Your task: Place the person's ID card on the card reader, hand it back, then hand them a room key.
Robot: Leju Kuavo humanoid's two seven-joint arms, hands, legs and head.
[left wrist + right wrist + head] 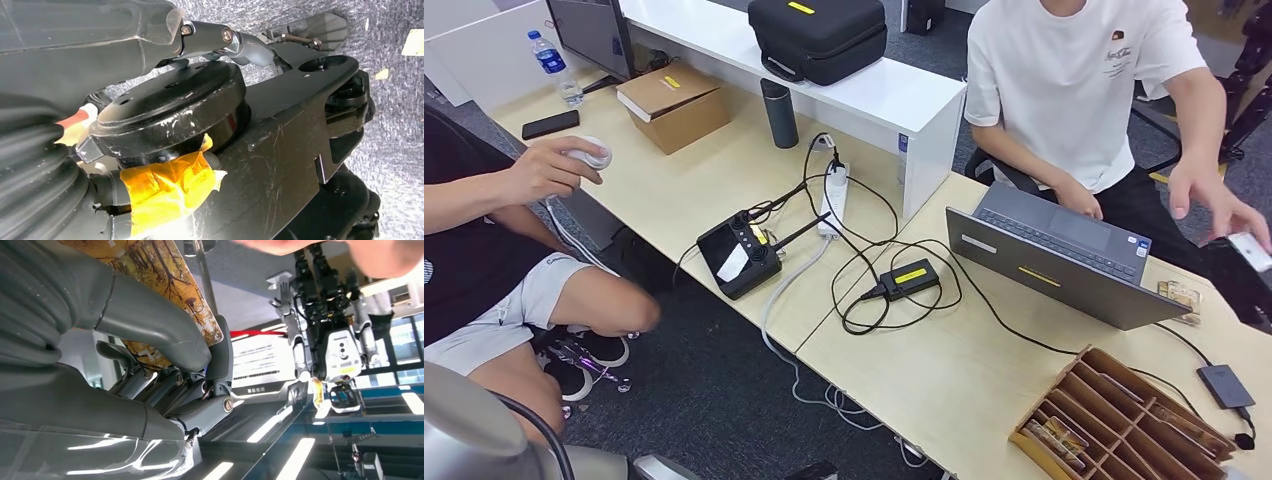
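Observation:
My right hand (pixel 165 370) holds a room key card (pixel 165 275) printed with yellow-brown trees, pinched under the thick grey thumb. In the head view that hand (pixel 1246 285) is dark at the right edge, the card's pale face (pixel 1250 250) turned up. The hand (pixel 1214 195) of the person in the white shirt hovers just above the card, fingers spread; its blurred edge (pixel 390 257) is close in the right wrist view. A small black card reader (pixel 1224 385) lies on the desk near the right edge. My left hand (pixel 235 40) hangs low over the floor, fingers stretched out, holding nothing.
A wooden slotted rack (pixel 1124 420) with more key cards stands at the front right. An open laptop (pixel 1064 255), a black adapter (pixel 909 278) with looping cables and a controller (pixel 739 255) lie on the desk. A second person (pixel 494 230) sits at the left.

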